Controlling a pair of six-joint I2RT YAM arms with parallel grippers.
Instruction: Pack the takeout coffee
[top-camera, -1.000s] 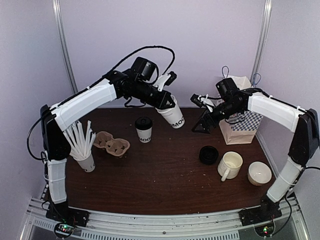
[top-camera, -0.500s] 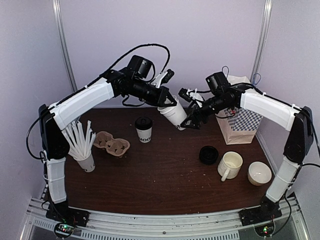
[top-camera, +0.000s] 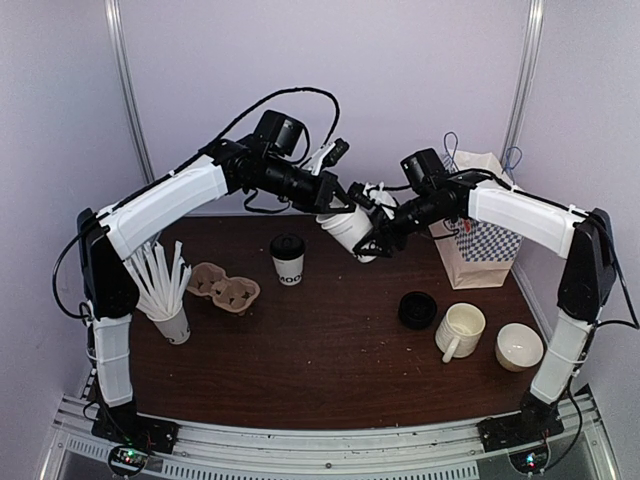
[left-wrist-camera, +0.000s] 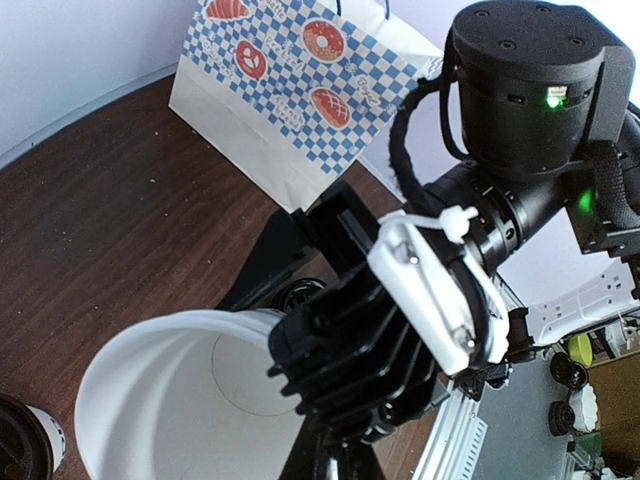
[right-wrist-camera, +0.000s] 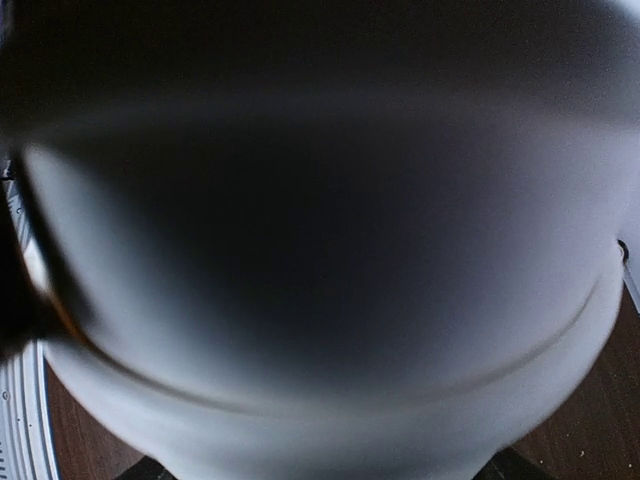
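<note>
Left jaws are pinched on the rim of the lidless paper cup. Right jaws sit around its body, can't tell if clamped. I'd squeeze gently before releasing left.

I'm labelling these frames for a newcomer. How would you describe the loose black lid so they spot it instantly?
Find the checked paper bag at the far right. In front of it stand a cream mug and a bowl; the lid lies just left of the mug. It is the only flat, round, black thing lying loose.
</note>
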